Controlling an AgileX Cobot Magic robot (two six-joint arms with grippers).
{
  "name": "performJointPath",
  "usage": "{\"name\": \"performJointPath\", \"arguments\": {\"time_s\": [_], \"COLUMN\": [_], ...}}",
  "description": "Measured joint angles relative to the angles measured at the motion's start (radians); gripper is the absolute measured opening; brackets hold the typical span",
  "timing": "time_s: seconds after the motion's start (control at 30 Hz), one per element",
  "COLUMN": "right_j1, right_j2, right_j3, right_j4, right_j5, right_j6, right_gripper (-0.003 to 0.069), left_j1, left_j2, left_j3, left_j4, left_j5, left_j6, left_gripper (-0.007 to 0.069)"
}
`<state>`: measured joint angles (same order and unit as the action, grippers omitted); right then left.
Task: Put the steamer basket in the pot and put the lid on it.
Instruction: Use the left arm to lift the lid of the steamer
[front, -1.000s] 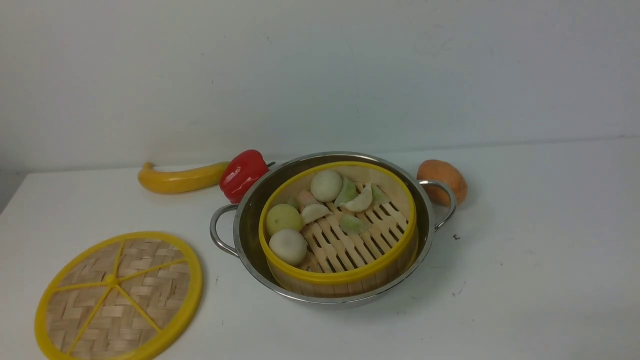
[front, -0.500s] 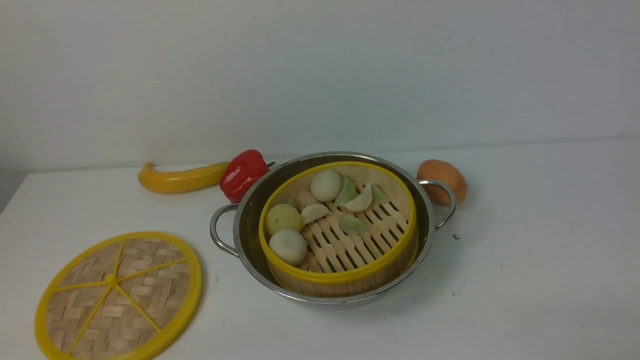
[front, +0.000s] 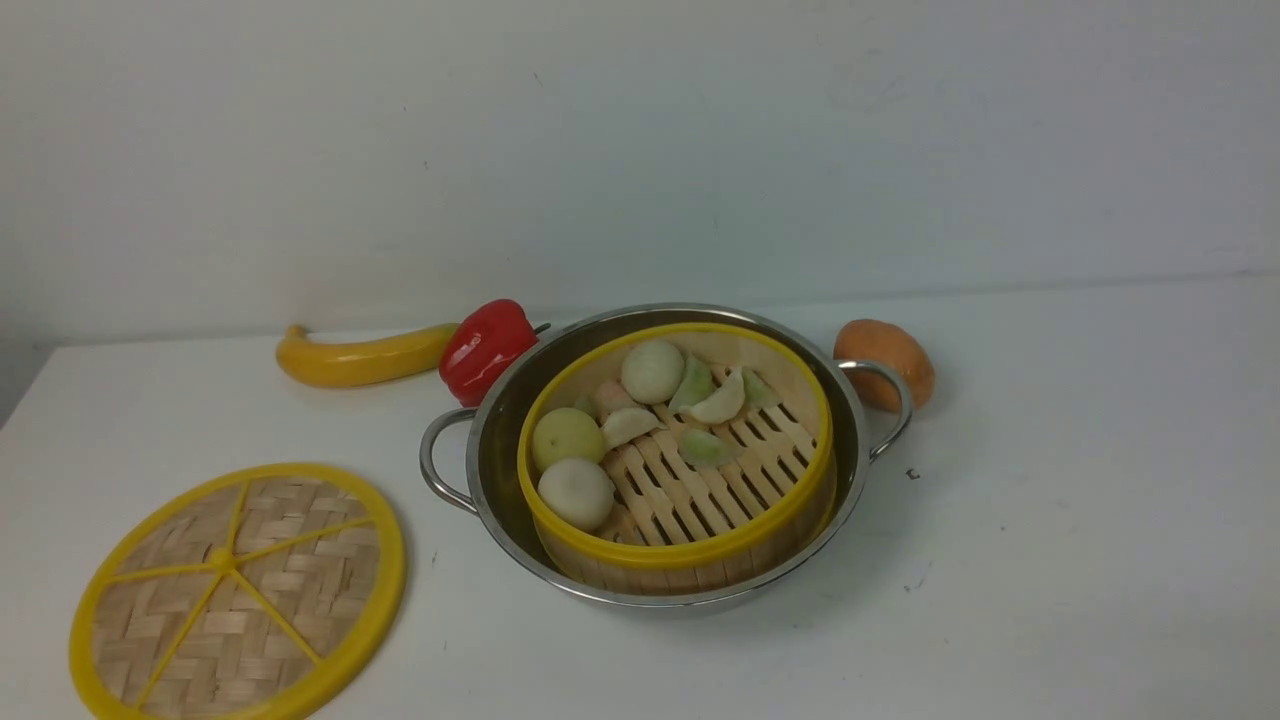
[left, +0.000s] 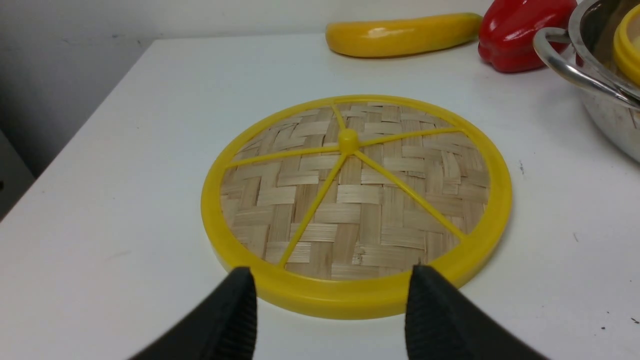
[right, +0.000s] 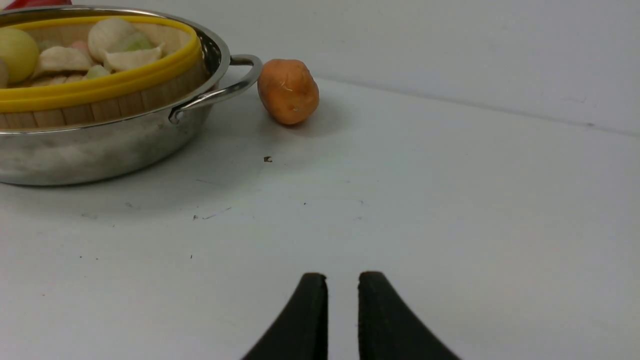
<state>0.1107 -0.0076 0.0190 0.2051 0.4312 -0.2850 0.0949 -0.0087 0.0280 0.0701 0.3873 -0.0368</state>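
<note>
Facing lid (left: 380, 200), left fingers (left: 227, 320) apart

The steamer basket (right: 100, 85) sits in the shiny pot (right: 75, 155). The right gripper (right: 343, 281) has its two black tips slightly apart.

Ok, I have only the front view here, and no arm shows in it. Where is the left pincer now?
Observer: The left pincer is open and raised, at the edge of the lid that faces the robot.
Operator: Does it hold the lid?
Observer: No. Its fingers stand wide apart, not closed on the rim. Whether they touch it I cannot tell.
Operator: And the right pincer?
Observer: The right pincer is raised over the table, apart from the pot, with only a narrow gap between its fingers and nothing in it.
</note>
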Motion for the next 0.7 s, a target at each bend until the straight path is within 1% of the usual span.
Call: {"name": "performJointPath", "arguments": {"time_s": [0.7], "right_j1": [0.0], "right_j2": [0.0], "right_j3": [0.0], "right_j4": [0.0], "right_j5": [0.0], "right_j6": [0.0], "right_gripper": [0.0105], "left_j1": [0.0], "left_j2": [0.0], "left_j3": [0.0], "left_j4": [0.0], "left_j5": [0.0], "left_j6": [0.0], "left_gripper": [0.0379]}}
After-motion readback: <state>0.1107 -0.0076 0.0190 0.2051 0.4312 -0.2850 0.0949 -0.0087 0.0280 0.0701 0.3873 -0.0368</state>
